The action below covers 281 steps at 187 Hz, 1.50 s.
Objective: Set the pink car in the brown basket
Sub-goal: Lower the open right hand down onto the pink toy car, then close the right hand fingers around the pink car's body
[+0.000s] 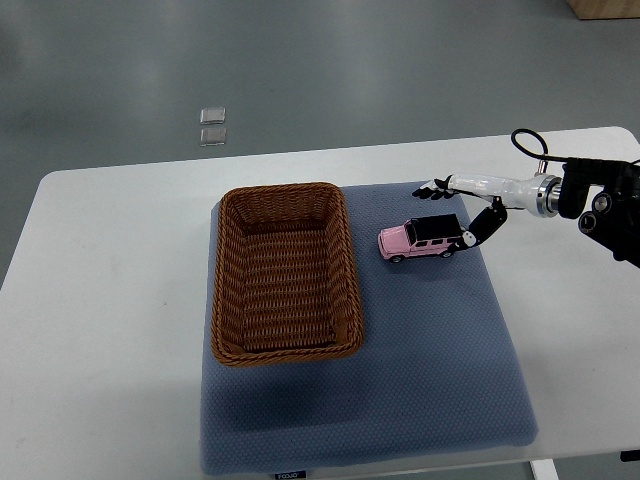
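Step in hand: approach to grasp. The right hand [462, 208] enters from the right edge, fingers spread and holding nothing; the upper fingers reach over the far side of the pink car [418, 240], while the thumb sits at the car's rear end, touching or just short of it. The car rests on the blue mat [440, 360], directly ahead of the hand. The brown basket [284, 272] lies beyond the car, empty. Next move: close around the car body, lift, carry it across the near rim, release inside
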Tool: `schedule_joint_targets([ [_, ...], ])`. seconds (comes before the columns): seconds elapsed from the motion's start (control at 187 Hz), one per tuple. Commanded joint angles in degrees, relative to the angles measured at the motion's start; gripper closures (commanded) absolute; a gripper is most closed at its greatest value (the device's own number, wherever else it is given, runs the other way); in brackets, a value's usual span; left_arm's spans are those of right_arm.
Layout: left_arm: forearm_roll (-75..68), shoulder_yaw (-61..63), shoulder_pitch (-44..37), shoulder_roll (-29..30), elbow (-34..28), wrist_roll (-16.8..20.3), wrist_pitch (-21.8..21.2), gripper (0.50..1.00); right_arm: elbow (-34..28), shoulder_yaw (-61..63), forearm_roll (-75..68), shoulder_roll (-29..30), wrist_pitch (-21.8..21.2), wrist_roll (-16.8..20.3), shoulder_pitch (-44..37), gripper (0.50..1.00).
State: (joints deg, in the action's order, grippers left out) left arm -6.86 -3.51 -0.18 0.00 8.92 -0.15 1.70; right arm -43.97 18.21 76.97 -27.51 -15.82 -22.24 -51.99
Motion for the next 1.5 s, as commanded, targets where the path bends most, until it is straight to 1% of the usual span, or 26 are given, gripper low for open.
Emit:
schedule_joint_targets([
  [0.0, 0.0, 0.0, 0.0, 0.0, 0.0, 0.0, 0.0, 0.500, 0.1, -0.5, -0.1, 0.2, 0.8, -0.3, 0.2, 0.589],
  [0.176, 0.0, 0.0, 0.0, 0.0, 0.0, 0.0, 0.0, 0.500, 0.6, -0.5, 0.0, 0.6, 1.1, -0.3, 0.7, 0.593],
  [0.31, 0.0, 0.0, 0.0, 0.0, 0.0, 0.0, 0.1, 0.500, 0.8, -1.0, 0.1, 0.7, 3.6, -0.1, 1.5, 0.607],
  [0.352, 0.0, 0.0, 0.0, 0.0, 0.0, 0.1, 0.0, 0.500, 0.8, -1.5, 0.1, 0.7, 4.3, -0.1, 1.6, 0.624],
  [0.358, 0.0, 0.0, 0.0, 0.0, 0.0, 0.1, 0.0, 0.500, 0.8, -1.6, 0.1, 0.7, 4.4, -0.1, 1.6, 0.634],
  [0.384, 0.0, 0.0, 0.0, 0.0, 0.0, 0.0, 0.0, 0.500, 0.8, -1.9, 0.1, 0.7, 4.7, -0.1, 1.6, 0.646],
  [0.411, 0.0, 0.0, 0.0, 0.0, 0.0, 0.0, 0.0, 0.500, 0.8, -2.4, 0.1, 0.7, 5.0, -0.1, 1.6, 0.670],
  [0.464, 0.0, 0.0, 0.0, 0.0, 0.0, 0.0, 0.0, 0.500, 0.8, -3.1, 0.1, 0.7, 5.4, -0.1, 1.5, 0.697],
  [0.566, 0.0, 0.0, 0.0, 0.0, 0.0, 0.0, 0.1, 0.500, 0.8, -3.4, 0.1, 0.7, 6.3, -0.1, 1.6, 0.705],
  [0.688, 0.0, 0.0, 0.0, 0.0, 0.0, 0.0, 0.0, 0.500, 0.8, -3.4, 0.1, 0.7, 6.3, -0.1, 1.6, 0.718],
  [0.801, 0.0, 0.0, 0.0, 0.0, 0.0, 0.0, 0.0, 0.500, 0.8, -3.4, 0.1, 0.8, 6.3, -0.1, 1.6, 0.742],
  [0.827, 0.0, 0.0, 0.0, 0.0, 0.0, 0.1, 0.0, 0.500, 0.8, -3.4, 0.1, 0.8, 6.3, -0.1, 1.5, 0.760],
  [0.833, 0.0, 0.0, 0.0, 0.0, 0.0, 0.0, 0.0, 0.500, 0.8, -3.4, 0.1, 0.8, 6.3, -0.1, 1.5, 0.775],
  [0.838, 0.0, 0.0, 0.0, 0.0, 0.0, 0.0, 0.0, 0.500, 0.8, -3.4, 0.1, 0.8, 6.3, -0.1, 1.5, 0.775],
  [0.843, 0.0, 0.0, 0.0, 0.0, 0.0, 0.1, 0.0, 0.500, 0.8, -3.4, 0.1, 0.8, 6.3, -0.1, 1.5, 0.789],
  [0.859, 0.0, 0.0, 0.0, 0.0, 0.0, 0.0, 0.0, 0.500, 0.8, -3.4, 0.1, 0.8, 6.3, -0.1, 1.5, 0.801],
  [0.865, 0.0, 0.0, 0.0, 0.0, 0.0, 0.0, 0.1, 0.500, 0.8, -3.4, 0.1, 0.8, 6.3, -0.1, 1.5, 0.815],
  [0.875, 0.0, 0.0, 0.0, 0.0, 0.0, 0.0, 0.0, 0.500, 0.8, -3.4, 0.1, 0.8, 6.3, -0.1, 1.5, 0.826],
  [0.945, 0.0, 0.0, 0.0, 0.0, 0.0, 0.0, 0.0, 0.500, 0.8, -3.7, 0.1, 0.8, 6.3, -0.1, 1.5, 0.865],
  [1.003, 0.0, 0.0, 0.0, 0.0, 0.0, 0.0, 0.0, 0.500, 0.8, -4.2, 0.1, 0.8, 6.3, -0.1, 1.3, 0.922],
  [1.073, 0.0, 0.0, 0.0, 0.0, 0.0, 0.1, 0.0, 0.500, 0.8, -4.2, 0.1, 0.8, 6.3, -0.1, 1.3, 0.955],
  [1.11, 0.0, 0.0, 0.0, 0.0, 0.0, 0.0, 0.0, 0.500, 0.8, -4.2, 0.1, 0.8, 6.3, -0.2, 1.3, 0.961],
  [1.131, 0.0, 0.0, 0.0, 0.0, 0.0, 0.0, 0.0, 0.500, 0.8, -4.2, 0.1, 0.8, 6.3, -0.2, 1.3, 0.975],
  [1.147, 0.0, 0.0, 0.0, 0.0, 0.0, 0.0, 0.0, 0.500, 0.8, -4.2, 0.1, 0.8, 6.3, -0.3, 1.3, 0.997],
  [1.494, 0.0, 0.0, 0.0, 0.0, 0.0, 0.0, 0.0, 0.500, 0.8, -3.9, -0.5, 0.7, 6.3, -0.7, 1.3, 1.000],
])
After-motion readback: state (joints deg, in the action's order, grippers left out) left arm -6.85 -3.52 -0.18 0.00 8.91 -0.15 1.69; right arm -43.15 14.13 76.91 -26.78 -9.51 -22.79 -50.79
